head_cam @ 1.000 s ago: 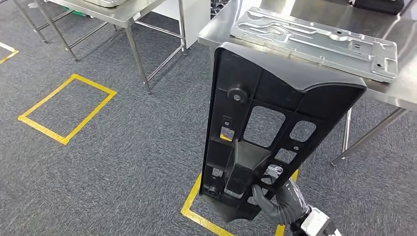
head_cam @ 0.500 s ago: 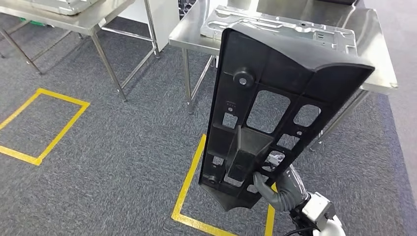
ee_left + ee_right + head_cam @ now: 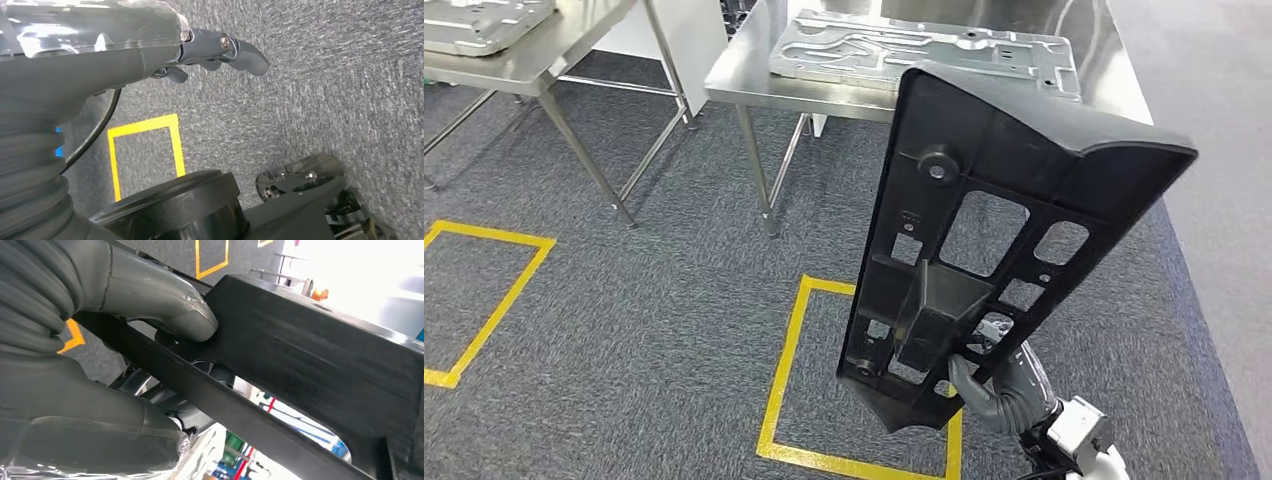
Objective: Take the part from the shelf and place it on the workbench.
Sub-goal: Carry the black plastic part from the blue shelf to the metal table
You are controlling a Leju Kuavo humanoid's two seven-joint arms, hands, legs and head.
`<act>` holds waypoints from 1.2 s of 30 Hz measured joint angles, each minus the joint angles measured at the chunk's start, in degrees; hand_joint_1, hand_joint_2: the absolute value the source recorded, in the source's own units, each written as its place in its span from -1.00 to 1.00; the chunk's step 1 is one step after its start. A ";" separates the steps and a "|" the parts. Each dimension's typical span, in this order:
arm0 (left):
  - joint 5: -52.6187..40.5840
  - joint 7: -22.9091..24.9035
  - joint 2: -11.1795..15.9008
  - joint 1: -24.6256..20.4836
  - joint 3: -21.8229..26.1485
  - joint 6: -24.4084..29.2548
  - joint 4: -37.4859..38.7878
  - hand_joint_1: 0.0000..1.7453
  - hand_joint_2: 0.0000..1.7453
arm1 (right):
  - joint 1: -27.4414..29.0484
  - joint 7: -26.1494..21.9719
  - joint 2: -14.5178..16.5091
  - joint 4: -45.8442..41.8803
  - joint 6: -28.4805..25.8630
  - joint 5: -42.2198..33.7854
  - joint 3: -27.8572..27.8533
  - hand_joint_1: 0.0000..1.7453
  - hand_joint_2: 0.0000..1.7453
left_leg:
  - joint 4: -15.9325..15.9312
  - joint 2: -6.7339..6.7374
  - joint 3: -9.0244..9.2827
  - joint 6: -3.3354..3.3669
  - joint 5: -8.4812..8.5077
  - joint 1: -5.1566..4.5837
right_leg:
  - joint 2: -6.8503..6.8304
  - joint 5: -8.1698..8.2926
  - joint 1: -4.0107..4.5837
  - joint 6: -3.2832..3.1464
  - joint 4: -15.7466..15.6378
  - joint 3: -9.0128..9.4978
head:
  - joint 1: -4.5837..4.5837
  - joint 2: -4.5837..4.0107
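Steel workbench (image 3: 754, 88), stamped metal plate (image 3: 904, 50) on top, grey carpet (image 3: 624, 300)

One black part (image 3: 984, 230) is counted, held upright over the floor. Two steel tables can be made out: one (image 3: 904, 95) behind the part and one (image 3: 534, 65) off at the far left. One stamped metal plate (image 3: 904, 50) is seen across the near edge of the first table's top, and one more (image 3: 474, 25) at the near corner of the left one, so two plates in all. Three yellow tape squares are counted on the carpet (image 3: 654, 300): two in the head view (image 3: 789, 380) (image 3: 484, 300) and one by the left wrist (image 3: 145, 150). Two hands are seen, right (image 3: 999, 385) and left (image 3: 215, 50).
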 joint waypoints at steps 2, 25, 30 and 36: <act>-0.14 -0.12 0.08 -0.03 0.00 -0.01 0.00 -1.00 1.00 | 0.30 -0.10 -0.04 -0.14 -0.02 -0.07 -0.06 1.00 1.00 | 2.33 -1.43 -0.78 -0.55 -1.78 0.19 | 0.99 0.11 -0.34 -0.70 -0.30 0.16 | 0.00 0.00; 0.97 -1.99 0.09 0.18 0.14 -0.91 0.00 -1.00 1.00 | 2.07 -0.87 -0.08 -1.68 -1.92 2.31 -0.20 1.00 1.00 | -0.06 -4.86 -0.32 1.95 0.53 0.51 | 2.68 -1.48 -0.59 1.96 8.55 -4.15 | 0.00 0.00; 1.32 -1.99 0.08 0.15 0.22 -0.80 -0.01 -1.00 1.00 | 1.78 -0.92 -0.03 -1.98 -1.85 2.68 -0.14 1.00 1.00 | -0.49 -4.60 0.79 0.52 -0.76 0.13 | 2.26 -0.51 -0.01 0.18 0.04 0.42 | 0.00 0.00; 1.70 -2.08 0.17 -0.20 0.43 -0.76 -0.04 -1.00 1.00 | 1.06 -0.94 0.17 -2.02 -1.72 2.74 -0.04 1.00 1.00 | 14.71 -4.88 -7.20 -0.77 -6.05 0.40 | 2.50 -2.37 -0.38 -1.46 -1.06 3.50 | -0.08 0.00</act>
